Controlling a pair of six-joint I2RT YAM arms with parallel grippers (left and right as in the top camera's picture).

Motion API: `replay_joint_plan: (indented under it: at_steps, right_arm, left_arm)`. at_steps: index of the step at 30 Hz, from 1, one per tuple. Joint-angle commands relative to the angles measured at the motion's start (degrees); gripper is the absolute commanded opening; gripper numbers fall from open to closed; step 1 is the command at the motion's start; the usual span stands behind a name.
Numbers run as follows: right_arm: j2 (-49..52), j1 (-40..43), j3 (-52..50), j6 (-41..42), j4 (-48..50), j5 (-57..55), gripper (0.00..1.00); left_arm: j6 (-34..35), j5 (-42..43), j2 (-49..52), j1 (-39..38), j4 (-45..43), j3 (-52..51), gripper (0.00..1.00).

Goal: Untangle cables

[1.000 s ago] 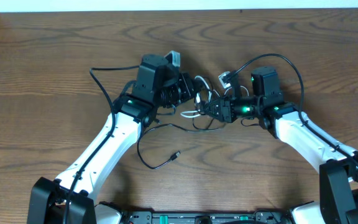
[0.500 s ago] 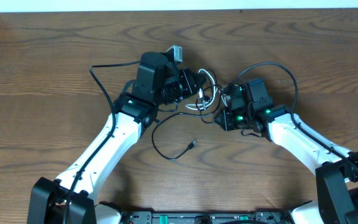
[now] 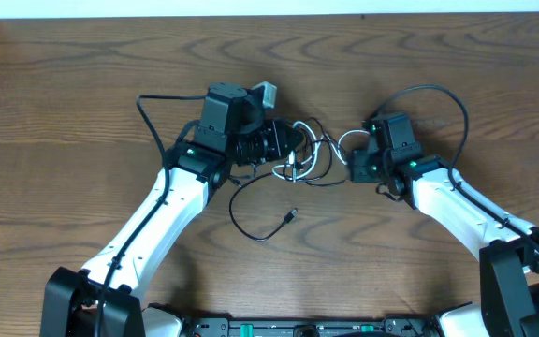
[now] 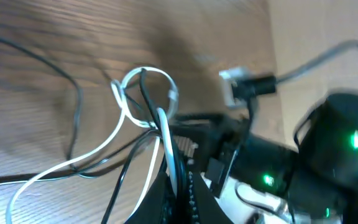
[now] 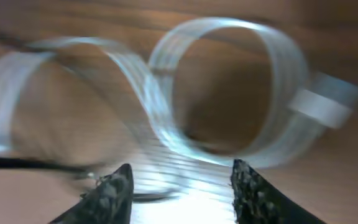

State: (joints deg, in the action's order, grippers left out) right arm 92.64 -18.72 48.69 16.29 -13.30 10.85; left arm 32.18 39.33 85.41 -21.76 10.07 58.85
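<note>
The cables (image 3: 309, 161) are a loose tangle of thin black and white cords between my two grippers. My left gripper (image 3: 286, 147) is shut on a white and a black cord, seen pinched in the left wrist view (image 4: 178, 186). A white loop (image 4: 144, 93) stands just beyond it. A black cord trails toward the front and ends in a small plug (image 3: 290, 216). My right gripper (image 3: 352, 161) is open, with blurred white cable loops (image 5: 185, 106) just ahead and running between its fingers (image 5: 182, 182).
Thicker black arm wires (image 3: 152, 101) (image 3: 438, 92) arch behind the left arm and over the right arm. The wooden table (image 3: 82, 75) stretches around; its far edge meets a white strip at the top.
My right gripper has pulled back to the right, away from the left gripper, and the tangle has spread out between them. The black cord's free plug end has shifted up and right.
</note>
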Motion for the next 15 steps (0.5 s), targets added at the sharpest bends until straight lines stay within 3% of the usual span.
replay_joint_plan:
  at_steps: [1,6,12,14,15]
  right_arm:
    - [0.33,-0.70,0.26,-11.32,1.99,23.06,0.49]
    - [0.33,-2.23,0.26,-13.62,2.27,22.08,0.50]
    - [0.33,-2.47,0.26,-13.62,5.03,8.63,0.54]
    - [0.33,-2.67,0.26,-13.62,7.78,4.35,0.52]
    - [0.37,-2.71,0.26,-13.62,9.16,2.45,0.45]
  left_arm:
    - [-6.54,5.68,-0.33,0.09,0.00,0.42,0.07]
    - [-7.13,5.84,-0.35,0.11,-0.04,0.42,0.07]
    - [-7.15,6.54,-0.35,0.09,-0.04,0.42,0.08]
    - [-7.26,6.54,-0.35,0.11,-0.04,0.42,0.07]
    - [-7.69,6.54,-0.35,0.11,-0.02,0.42,0.07]
